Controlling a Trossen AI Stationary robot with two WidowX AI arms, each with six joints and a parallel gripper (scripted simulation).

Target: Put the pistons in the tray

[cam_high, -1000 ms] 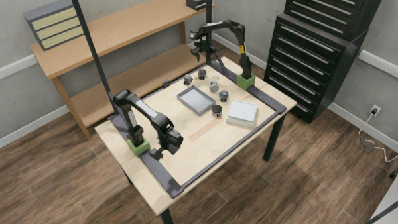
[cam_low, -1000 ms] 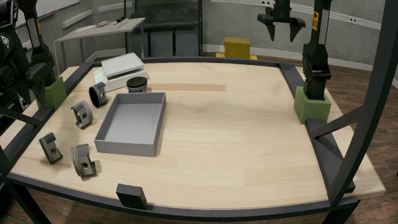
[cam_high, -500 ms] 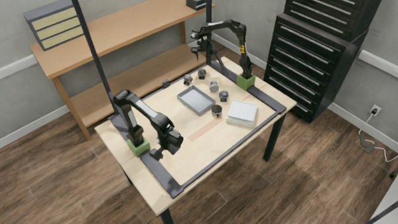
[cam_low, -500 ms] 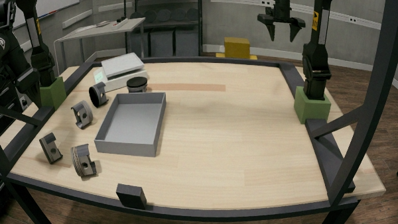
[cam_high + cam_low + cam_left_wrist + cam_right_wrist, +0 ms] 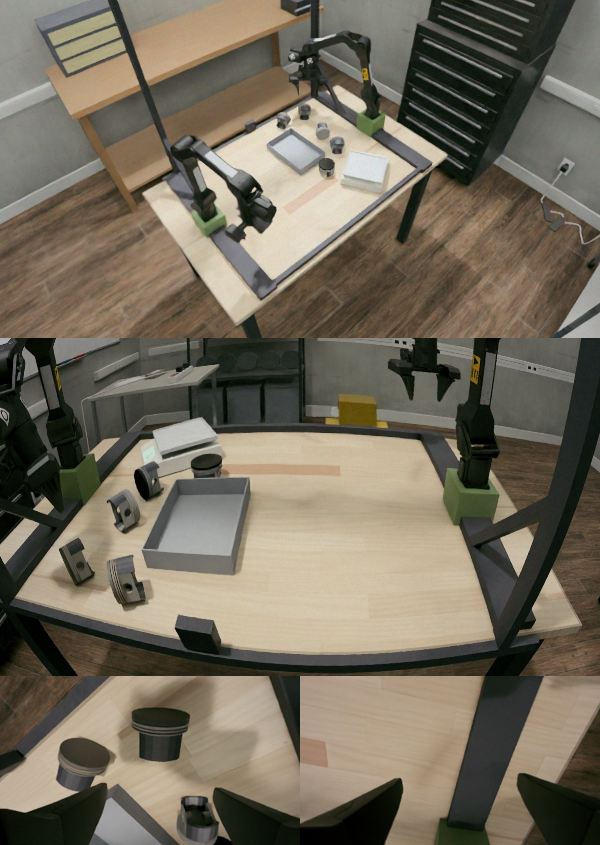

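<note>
Black block (image 5: 250, 126) (image 5: 198, 634) stands near the tray (image 5: 311, 165) (image 5: 190, 562) (image 5: 141, 813); the scale (image 5: 365, 167) (image 5: 185, 438) is beyond it. Five pistons (image 5: 322, 131) (image 5: 125, 510) (image 5: 160, 734) stand outside, near this tray. Left gripper (image 5: 298, 89) (image 5: 59, 505) (image 5: 160, 788) and right gripper (image 5: 237, 234) (image 5: 425, 399) (image 5: 459, 781) both are open, above tray level, fingers downward.

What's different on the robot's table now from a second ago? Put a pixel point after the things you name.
The left gripper (image 5: 298, 90) (image 5: 57, 507) (image 5: 160, 791) moved down toward the table, open. Nothing was grabbed or let go. The pistons (image 5: 322, 131) (image 5: 125, 512) (image 5: 160, 748), tray (image 5: 296, 150) (image 5: 200, 525) (image 5: 137, 808) and right gripper (image 5: 240, 234) (image 5: 425, 399) (image 5: 459, 781) look the same.
</note>
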